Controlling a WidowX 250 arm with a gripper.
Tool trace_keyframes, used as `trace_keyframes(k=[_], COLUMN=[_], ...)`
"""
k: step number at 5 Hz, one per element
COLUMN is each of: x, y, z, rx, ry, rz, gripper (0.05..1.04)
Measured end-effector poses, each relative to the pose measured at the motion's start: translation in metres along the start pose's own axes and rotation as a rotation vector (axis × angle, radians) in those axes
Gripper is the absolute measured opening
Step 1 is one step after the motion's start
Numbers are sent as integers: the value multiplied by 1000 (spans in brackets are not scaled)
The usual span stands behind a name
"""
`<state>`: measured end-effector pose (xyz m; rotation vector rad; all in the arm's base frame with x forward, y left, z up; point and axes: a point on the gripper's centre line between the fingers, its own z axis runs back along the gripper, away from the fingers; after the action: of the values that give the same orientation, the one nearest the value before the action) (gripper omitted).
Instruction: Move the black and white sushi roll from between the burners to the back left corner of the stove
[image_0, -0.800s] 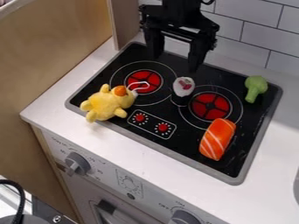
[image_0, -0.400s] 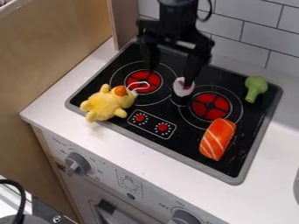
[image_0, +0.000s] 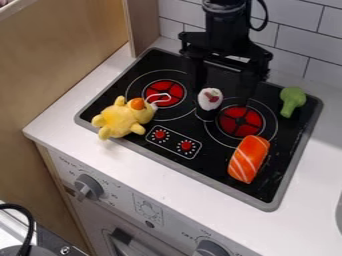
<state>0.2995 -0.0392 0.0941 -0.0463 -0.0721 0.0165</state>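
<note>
The black-and-white toy sushi roll (image_0: 210, 100) with a dark red centre stood upright between the two red-and-black burners of your black stovetop (image_0: 217, 167). Your black two-finger gripper (image_0: 223, 91) hung at its one o'clock, claw wide apart and holding nothing. The roll sat nearer the eleven o'clock finger than the two o'clock one, so closing at that offset could have shoved or toppled it instead of pinching it squarely. Its narrow, upright shape made a tip-over likely if you came down on its rim. At three o'clock lay the green toy broccoli (image_0: 292, 101), which a wide swing could have knocked; the orange, white-striped salmon piece (image_0: 249, 159) lay at five. At nine, the yellow plush duck's (image_0: 122, 119) white loop (image_0: 159, 98) might have snagged a straying finger.
</note>
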Motion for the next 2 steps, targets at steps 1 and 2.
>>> trace_keyframes(k=[1, 2], x=[7, 17], y=[-3, 3], z=[-4, -13], rx=[8, 54], ry=[3, -14], rz=[17, 42], gripper=[996, 996])
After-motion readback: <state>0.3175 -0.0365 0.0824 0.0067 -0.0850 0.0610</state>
